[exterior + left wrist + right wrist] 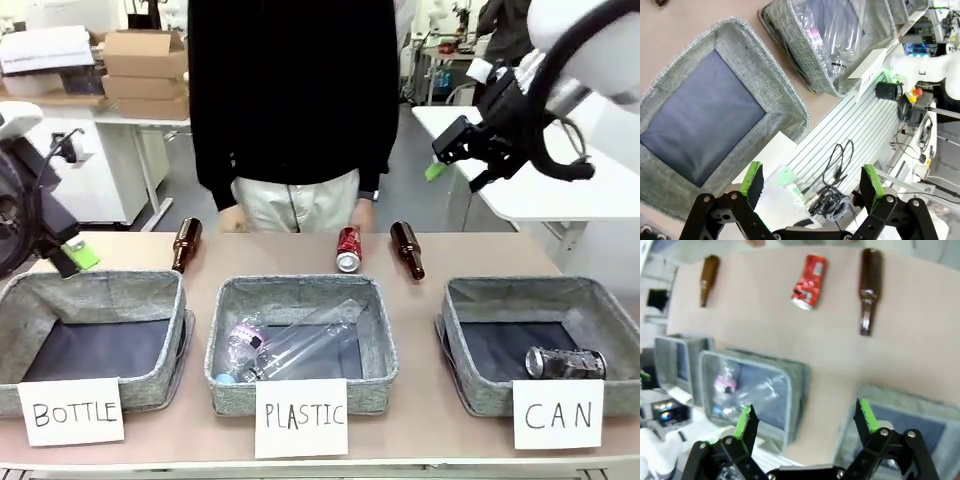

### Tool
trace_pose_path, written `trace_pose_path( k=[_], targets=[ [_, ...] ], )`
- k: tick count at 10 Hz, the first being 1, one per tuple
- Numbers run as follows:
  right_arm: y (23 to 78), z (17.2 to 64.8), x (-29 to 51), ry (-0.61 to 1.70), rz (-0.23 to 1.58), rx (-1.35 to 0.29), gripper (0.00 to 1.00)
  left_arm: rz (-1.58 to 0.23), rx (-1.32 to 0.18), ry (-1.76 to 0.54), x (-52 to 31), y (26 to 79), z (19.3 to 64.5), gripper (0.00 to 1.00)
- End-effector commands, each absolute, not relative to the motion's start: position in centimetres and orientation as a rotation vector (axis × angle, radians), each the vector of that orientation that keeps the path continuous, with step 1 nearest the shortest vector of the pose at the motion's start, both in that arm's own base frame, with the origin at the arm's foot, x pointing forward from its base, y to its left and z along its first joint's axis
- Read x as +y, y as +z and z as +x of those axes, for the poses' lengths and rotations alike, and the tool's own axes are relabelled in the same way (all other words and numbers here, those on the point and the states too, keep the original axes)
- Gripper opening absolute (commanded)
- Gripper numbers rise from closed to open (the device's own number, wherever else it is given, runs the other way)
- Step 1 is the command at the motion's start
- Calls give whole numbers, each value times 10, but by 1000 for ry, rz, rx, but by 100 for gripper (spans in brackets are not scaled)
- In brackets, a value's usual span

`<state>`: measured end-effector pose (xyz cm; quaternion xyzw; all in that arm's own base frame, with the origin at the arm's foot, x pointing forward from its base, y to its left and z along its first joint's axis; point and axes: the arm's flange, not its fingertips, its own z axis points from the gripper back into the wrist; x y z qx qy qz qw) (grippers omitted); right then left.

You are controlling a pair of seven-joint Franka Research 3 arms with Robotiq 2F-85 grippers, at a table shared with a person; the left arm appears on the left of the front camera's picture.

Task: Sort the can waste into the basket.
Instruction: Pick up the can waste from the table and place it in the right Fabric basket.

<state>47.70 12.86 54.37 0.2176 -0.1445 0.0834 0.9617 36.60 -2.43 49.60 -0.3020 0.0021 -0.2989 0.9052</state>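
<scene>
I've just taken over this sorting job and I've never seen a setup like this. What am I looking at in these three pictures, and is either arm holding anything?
There are two white robot arms, each ending in a two-finger pincer with green pads. The front picture looks across the table at a person standing on the far side. The other two pictures come from cameras on the wrists, looking along the fingers.

The left pincer hangs open near the BOTTLE basket. The right pincer is open high above the table. Neither holds anything.

Three grey baskets stand in a row. The PLASTIC basket holds clear plastic bottles, and the CAN basket holds a silvery can. Beyond them on the table lie a red can and two brown bottles.
</scene>
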Motion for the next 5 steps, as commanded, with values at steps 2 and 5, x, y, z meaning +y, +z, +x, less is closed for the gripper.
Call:
trace_pose_path(
  k=[2,5],
  targets=[
    [516,620,212,121,445,-114,100,-618,-5,-629,-23,497,365,100],
    [447,685,261,44,324,79,100,-618,-5,-629,-23,497,365,100]
  ],
)
